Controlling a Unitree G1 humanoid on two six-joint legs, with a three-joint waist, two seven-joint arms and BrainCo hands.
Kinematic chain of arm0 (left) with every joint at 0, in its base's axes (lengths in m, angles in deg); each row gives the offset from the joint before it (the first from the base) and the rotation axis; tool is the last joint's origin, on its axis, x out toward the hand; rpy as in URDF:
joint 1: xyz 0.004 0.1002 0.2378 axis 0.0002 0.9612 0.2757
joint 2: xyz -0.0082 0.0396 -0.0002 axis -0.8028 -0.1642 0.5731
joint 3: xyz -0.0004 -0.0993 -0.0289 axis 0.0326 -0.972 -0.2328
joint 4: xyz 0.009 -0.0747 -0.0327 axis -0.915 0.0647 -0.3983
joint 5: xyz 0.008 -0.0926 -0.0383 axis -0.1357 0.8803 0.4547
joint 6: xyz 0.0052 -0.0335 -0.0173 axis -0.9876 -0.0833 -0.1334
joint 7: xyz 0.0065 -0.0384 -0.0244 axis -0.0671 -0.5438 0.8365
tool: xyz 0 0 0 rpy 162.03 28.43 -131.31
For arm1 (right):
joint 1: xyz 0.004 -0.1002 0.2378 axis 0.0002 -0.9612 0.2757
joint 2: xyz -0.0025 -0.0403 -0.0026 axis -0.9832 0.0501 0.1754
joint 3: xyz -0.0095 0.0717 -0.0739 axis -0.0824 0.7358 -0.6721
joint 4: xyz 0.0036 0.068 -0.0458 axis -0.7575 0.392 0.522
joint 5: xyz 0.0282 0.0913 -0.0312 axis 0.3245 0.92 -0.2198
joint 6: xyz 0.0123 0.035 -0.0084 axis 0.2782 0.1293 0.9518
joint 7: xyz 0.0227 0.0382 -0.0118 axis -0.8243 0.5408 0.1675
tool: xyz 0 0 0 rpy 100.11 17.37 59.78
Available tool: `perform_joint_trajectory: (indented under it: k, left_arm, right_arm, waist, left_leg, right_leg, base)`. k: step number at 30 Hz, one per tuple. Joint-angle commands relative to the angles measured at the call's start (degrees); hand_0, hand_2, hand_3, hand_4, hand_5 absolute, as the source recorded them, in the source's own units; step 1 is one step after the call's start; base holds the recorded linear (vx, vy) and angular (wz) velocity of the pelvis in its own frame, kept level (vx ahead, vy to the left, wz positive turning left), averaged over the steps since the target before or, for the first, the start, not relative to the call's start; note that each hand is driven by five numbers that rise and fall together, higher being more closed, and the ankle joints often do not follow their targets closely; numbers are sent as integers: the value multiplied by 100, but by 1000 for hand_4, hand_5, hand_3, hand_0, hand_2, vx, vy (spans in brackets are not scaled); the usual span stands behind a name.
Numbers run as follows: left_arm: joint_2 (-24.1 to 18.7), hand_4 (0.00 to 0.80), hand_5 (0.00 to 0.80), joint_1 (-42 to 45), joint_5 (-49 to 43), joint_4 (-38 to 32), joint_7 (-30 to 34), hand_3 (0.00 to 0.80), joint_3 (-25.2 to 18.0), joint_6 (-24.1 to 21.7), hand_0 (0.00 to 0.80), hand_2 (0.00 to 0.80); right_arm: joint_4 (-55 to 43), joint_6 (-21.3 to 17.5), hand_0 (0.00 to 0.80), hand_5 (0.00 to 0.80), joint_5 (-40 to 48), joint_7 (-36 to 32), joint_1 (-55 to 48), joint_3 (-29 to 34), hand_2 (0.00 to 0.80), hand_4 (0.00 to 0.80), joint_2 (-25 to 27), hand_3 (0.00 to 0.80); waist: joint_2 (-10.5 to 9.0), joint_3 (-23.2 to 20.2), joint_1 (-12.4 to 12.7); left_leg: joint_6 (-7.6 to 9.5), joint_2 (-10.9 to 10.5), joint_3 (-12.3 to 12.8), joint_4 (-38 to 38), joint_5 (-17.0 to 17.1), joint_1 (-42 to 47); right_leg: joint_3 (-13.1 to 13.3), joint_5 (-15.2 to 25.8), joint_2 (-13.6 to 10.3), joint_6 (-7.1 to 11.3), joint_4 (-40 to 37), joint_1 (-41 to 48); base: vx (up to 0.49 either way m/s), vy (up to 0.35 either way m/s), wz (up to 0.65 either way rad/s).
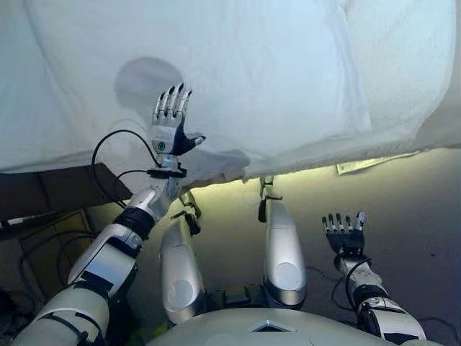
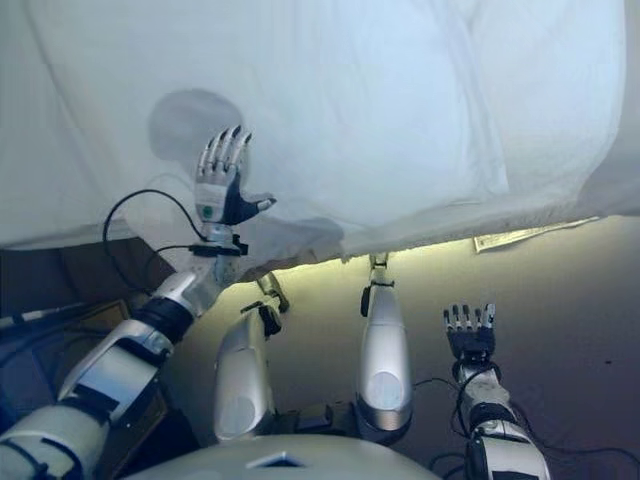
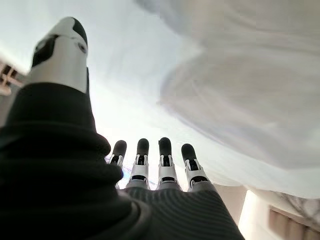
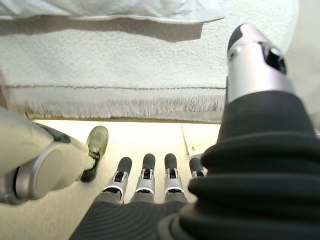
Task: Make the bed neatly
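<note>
**Two robot hands released, nothing held at the bed edge**

Both robot hands show straight, spread fingers and grasp nothing.

Left robot hand (image 1: 169, 128): raised over the near edge of the white bed cover (image 1: 274, 72), palm toward the cloth, thumb out to the side. Left wrist view has the fingers (image 3: 165, 160) in a straight row with pale cloth just beyond them; whether the tips touch the cloth I cannot tell.

Right robot hand (image 1: 344, 232): low, over the grey-beige floor (image 1: 403, 216), well apart from the bed. Right wrist view confirms straight fingers (image 4: 148, 172), pointing at the bed's side.

Task's thing: the white bed cover fills the top of both eye views and hangs over the bed's near edge. Its hem runs from lower left up to the right. It looks mostly smooth, with soft folds near the hem and a puffier lump at the upper right. Right wrist view shows a second layer under it: a pale, rough-textured blanket with a fringed lower edge (image 4: 125, 102), hanging down the bed's side.

A flat slip of paper (image 1: 371, 163) lies on the floor just beside the bed's edge; any print on it is too small to read. No other labels or writing legible.

Brown box-like shapes (image 1: 50, 202) sit under the bed's left part, in shadow.
</note>
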Motion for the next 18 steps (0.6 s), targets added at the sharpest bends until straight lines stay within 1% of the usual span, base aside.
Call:
perform_joint_trajectory:
  k: [1, 4, 7, 10, 15, 18]
  left_arm:
    - [-32, 0, 0, -344, -169, 146, -186, 0, -29, 355, 0, 0]
    - [32, 0, 0, -397, -207, 420, -196, 0, 54, 637, 0, 0]
    - [32, 0, 0, -445, 31, 638, -26, 0, 100, 1023, 0, 0]
    - [17, 0, 0, -420, 252, 893, 60, 0, 94, 1142, 0, 0]
    - [20, 0, 0, -403, 464, 1000, 319, 0, 117, 1459, 0, 0]
    - [68, 0, 0, -435, 554, 1110, 453, 0, 184, 1652, 0, 0]
  right_arm:
    - [-499, -207, 0, 0, 338, -72, -79, -191, 0, 0, 234, 0]
    - [-753, -377, 0, 0, 467, 7, 16, -311, 0, 0, 217, 0]
    - [-943, -540, 0, 0, 479, 79, 82, -409, 0, 0, 188, 0]
    - [-1163, -713, 0, 0, 453, 182, 142, -506, 0, 0, 158, 0]
    - [-1427, -901, 0, 0, 460, 208, 188, -698, 0, 0, 151, 0]
    - [-1594, -1003, 0, 0, 477, 268, 244, -822, 0, 0, 112, 0]
  waist:
    - [-38, 101, -96]
    - [-8, 101, -89]
    - [-6, 101, -74]
    - [4, 101, -52]
    - [45, 101, -17]
    - [32, 101, 8]
  left_leg:
    - [-328, 233, -473, 132, 624, -566]
    - [-293, 164, -513, 151, 635, -694]
    - [-272, 133, -547, 195, 641, -801]
    - [-244, 96, -579, 208, 651, -903]
    - [-209, 60, -661, 300, 641, -1107]
    - [-184, 50, -710, 367, 623, -1252]
  right_leg:
    - [-80, -83, -302, 324, 365, 41]
    - [-33, -78, -361, 332, 490, -186]
    - [-3, -74, -405, 338, 573, -332]
    - [30, -83, -431, 326, 662, -488]
    - [89, -125, -440, 287, 858, -763]
    - [97, -143, -427, 268, 961, -938]
  base:
    - [6, 77, -11]
    - [12, 56, -6]
    - [4, 7, 1]
    - [13, 20, 6]
    - [9, 26, 7]
    - [-10, -4, 7]
